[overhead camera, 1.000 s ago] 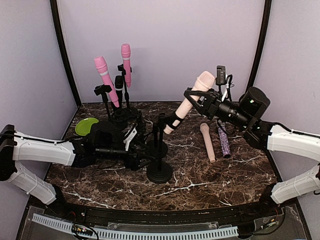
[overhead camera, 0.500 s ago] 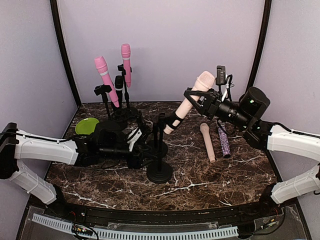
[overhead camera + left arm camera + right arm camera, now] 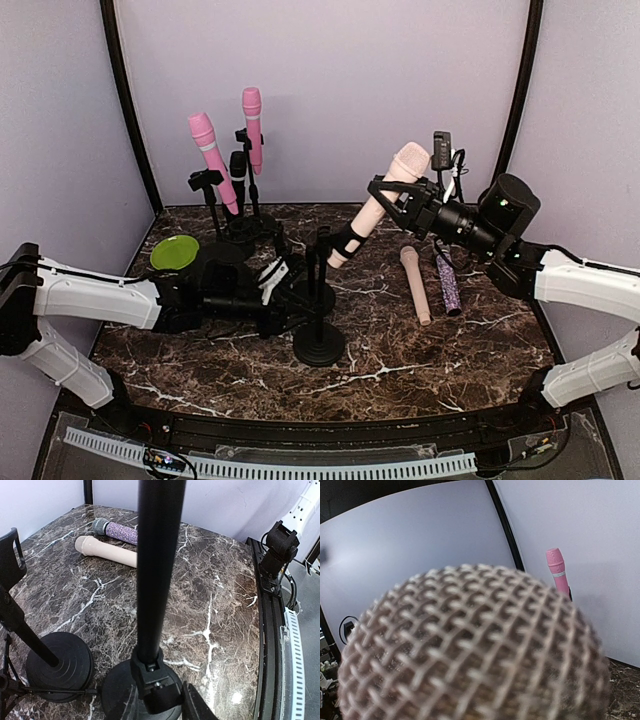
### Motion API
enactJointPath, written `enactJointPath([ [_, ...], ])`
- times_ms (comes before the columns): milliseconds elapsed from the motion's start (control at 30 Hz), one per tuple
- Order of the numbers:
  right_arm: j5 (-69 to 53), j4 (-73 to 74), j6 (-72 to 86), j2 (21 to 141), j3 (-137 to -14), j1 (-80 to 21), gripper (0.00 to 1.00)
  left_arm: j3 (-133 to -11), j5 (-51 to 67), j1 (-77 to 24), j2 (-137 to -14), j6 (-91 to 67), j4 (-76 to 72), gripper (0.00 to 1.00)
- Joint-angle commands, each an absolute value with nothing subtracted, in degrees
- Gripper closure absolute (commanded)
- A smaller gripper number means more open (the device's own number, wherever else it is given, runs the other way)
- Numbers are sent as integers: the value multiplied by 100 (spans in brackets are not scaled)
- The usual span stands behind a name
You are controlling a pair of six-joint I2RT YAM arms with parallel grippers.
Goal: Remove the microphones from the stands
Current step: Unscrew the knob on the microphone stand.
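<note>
Tilting in its clip [image 3: 347, 241] — beige microphone [image 3: 368, 218], domed mesh head

**Mic** [image 3: 371, 213]: cream-beige handheld with a long tapering body and a mesh ball head of the same colour. It is tilted, head up and to the right, tail down and to the left. The lower body sits in the stand's clip, so it is not yet out. It is raised clear of the table [image 3: 450, 340], right of centre. The mesh head fills the right wrist view.

**Stand** [image 3: 320, 346]: black, with a round flat base and a thin straight pole [image 3: 157, 555], upright. The base rests on the table, centre, toward the near edge. The black clip [image 3: 349, 241] at the top is wrapped round the mic's lower body.
</note>
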State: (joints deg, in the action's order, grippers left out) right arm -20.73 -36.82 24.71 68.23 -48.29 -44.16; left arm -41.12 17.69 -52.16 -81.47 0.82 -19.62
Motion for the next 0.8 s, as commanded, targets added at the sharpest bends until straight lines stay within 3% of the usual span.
enactJointPath([
  [0,-2065,-3744,2531,6811,-4938,-4456,82,-4286,1651,-5247,-8139,39,-2013,71],
  [500,-2147,-3667,2488,6787,-4981,-4456,82,-3976,1756,-5245,-8091,-716,-2255,95],
  [767,-2198,-3622,2475,6820,-4992,-4456,82,-3704,2203,-5231,-8158,-1745,-2595,100],
])
